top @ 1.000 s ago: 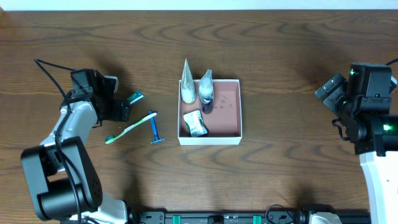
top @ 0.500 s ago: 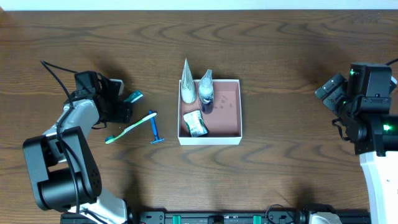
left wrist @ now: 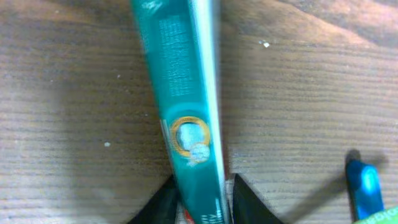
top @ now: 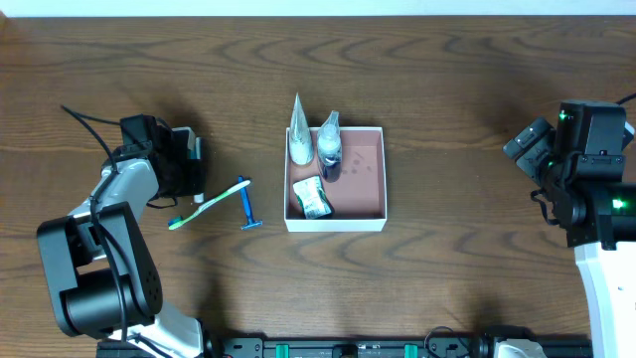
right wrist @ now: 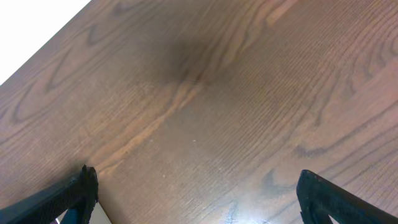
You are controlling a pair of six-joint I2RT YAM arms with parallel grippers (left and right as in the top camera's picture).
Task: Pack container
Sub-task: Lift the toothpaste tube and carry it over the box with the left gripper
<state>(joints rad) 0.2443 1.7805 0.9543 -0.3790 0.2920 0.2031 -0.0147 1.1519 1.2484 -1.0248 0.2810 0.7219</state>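
Left of the container (top: 364, 181), my left pincer (left wrist: 202, 205) grips a teal tube (left wrist: 185, 93), print unreadable; toothbrush (top: 209, 207), blue razor (left wrist: 364, 180) beside; right pincer (right wrist: 199, 193) spread.

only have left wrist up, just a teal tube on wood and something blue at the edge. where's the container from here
Observer: The container sits mid-table, toward the right arm from your teal tube.
Operator: anything lying in the way
Observer: Yes, a green toothbrush and a blue razor lie on the table between them.
Operator: room left in it
Observer: The half nearer the right arm is bare floor; a clear pouch, a small bottle and a green-white sachet crowd the other side.
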